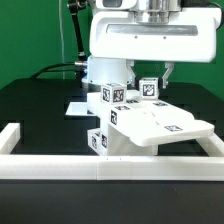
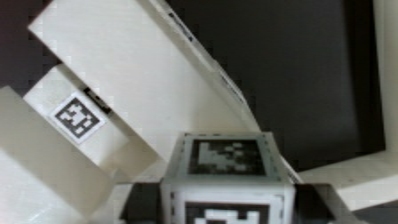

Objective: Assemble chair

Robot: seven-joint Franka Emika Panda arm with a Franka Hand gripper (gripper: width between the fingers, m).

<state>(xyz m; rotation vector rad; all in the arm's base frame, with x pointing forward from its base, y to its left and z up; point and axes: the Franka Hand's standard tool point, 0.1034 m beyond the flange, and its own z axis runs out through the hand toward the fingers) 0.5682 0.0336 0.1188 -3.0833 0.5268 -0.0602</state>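
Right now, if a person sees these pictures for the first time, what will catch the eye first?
First comes the white chair, half built, at the centre of the black table, its slabs and small cubes marked with black-and-white square tags. Just behind it stands the big white robot arm, its gripper lowered onto a tagged cube on the chair's top. A plain white rail borders the table in front.

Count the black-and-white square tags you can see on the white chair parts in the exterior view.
About 10: several on the tilted slab's top, on the cube under the gripper, two on the cube beside it, the rest on the upright post and near the base. Others may be hidden.
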